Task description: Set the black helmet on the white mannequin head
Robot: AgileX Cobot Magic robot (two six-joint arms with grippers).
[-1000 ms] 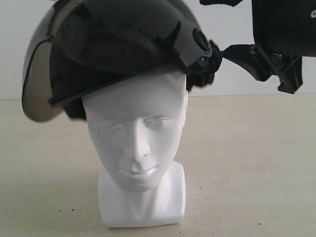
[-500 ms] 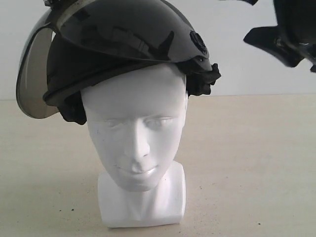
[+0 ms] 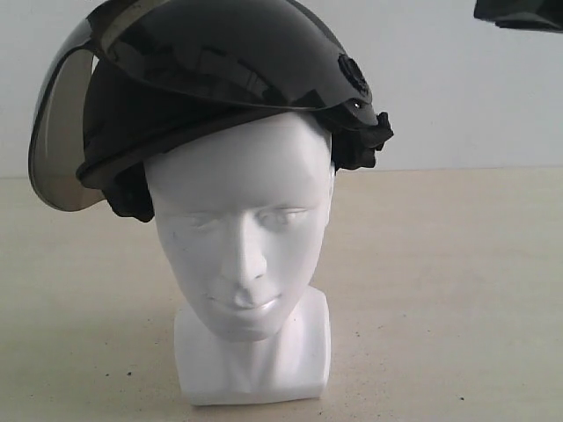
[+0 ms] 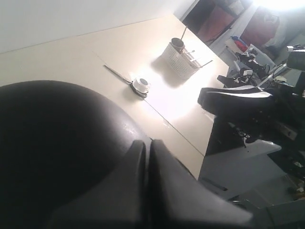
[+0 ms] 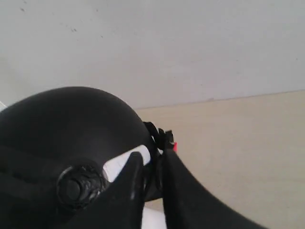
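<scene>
The black helmet (image 3: pixel 220 79) sits tilted on the white mannequin head (image 3: pixel 242 237), its smoky visor (image 3: pixel 57 149) raised and hanging off to the left side. The head stands upright on its block base (image 3: pixel 255 369). My right gripper (image 5: pixel 152 160) hovers beside the helmet's side pivot (image 5: pixel 76 188), its fingers a narrow gap apart and holding nothing. Only a dark piece of that arm (image 3: pixel 519 13) shows at the exterior view's top right corner. My left gripper (image 4: pixel 148 145) is shut and empty, next to the helmet's dome (image 4: pixel 57 143), and is out of the exterior view.
The beige table (image 3: pixel 440 290) stretches around the base, with a white wall behind. In the left wrist view a white basket (image 4: pixel 181 59) holding utensils and a small round roll (image 4: pixel 141 85) sit farther along the table. Dark equipment (image 4: pixel 248 100) lies beyond its edge.
My right gripper let go of the helmet's right rim and rose up and to the right, almost out of view. The helmet stayed on the head.
</scene>
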